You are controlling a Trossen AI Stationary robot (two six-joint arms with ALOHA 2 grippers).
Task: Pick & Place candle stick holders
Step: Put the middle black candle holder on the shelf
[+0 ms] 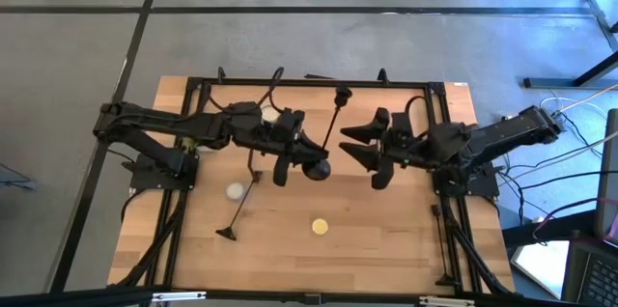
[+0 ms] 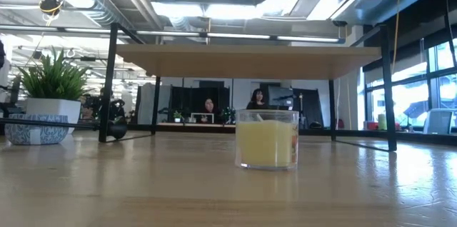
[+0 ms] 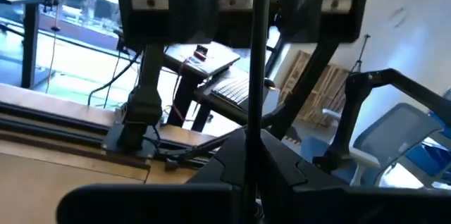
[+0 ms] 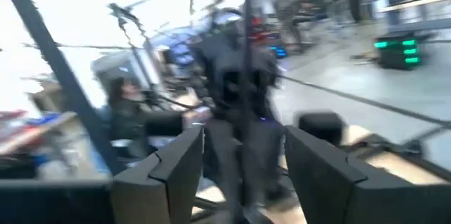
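Observation:
My left gripper (image 1: 293,157) hangs over the middle of the table, shut on a slim black candle stick holder (image 1: 331,128). That holder's round base (image 1: 317,167) is beside the fingers and its small cup (image 1: 340,95) points toward the far edge. My right gripper (image 1: 352,145) stands open just right of the stem, facing the left gripper and touching nothing. In the right wrist view the stem (image 4: 246,55) shows beyond the open fingers. A second candle stick holder (image 1: 241,201) is at the near left; whether it stands or lies I cannot tell. My left gripper pinches the holder's thin stem (image 3: 252,160) between its two fingers, close to the round base. The fingers lie level and across the stem, coming from the table's left. The holder is lifted clear of the table, its cup end slanting toward the far edge.
The black-legged wooden shelf (image 2: 246,59) spans the table. A yellow candle (image 1: 319,226) sits near the front, a white candle (image 1: 235,190) at the left, and another white one (image 1: 268,112) behind the left arm. A potted plant (image 2: 50,84) stands far left in the low view.

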